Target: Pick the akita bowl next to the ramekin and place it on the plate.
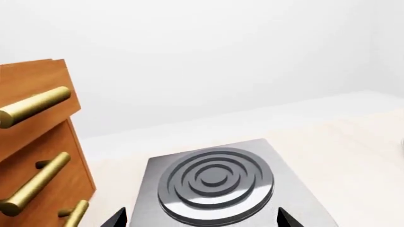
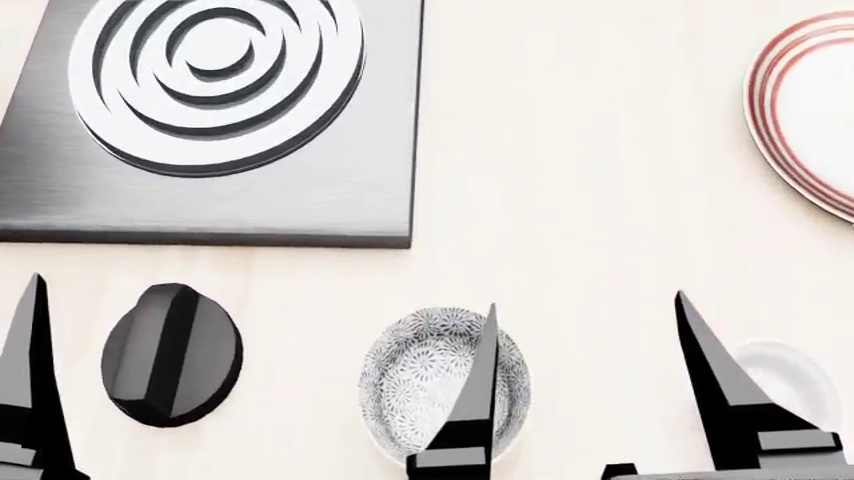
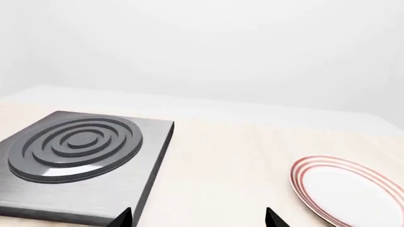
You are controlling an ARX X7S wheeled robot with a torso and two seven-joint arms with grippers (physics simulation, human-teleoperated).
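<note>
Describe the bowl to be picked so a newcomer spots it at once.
In the head view, find the grey burner slab. The bowl sits on the counter below its right corner, between a black knob and the plain white ramekin. Only it has a speckled grey floral pattern.

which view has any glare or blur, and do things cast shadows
Head view: sharp, flat even light; soft sheen on the burner rings, hardly any shadow under the akita bowl or plate. Left wrist view: crisp, bright highlights on brass drawer handles. Right wrist view: no blur, background washed out white.
</note>
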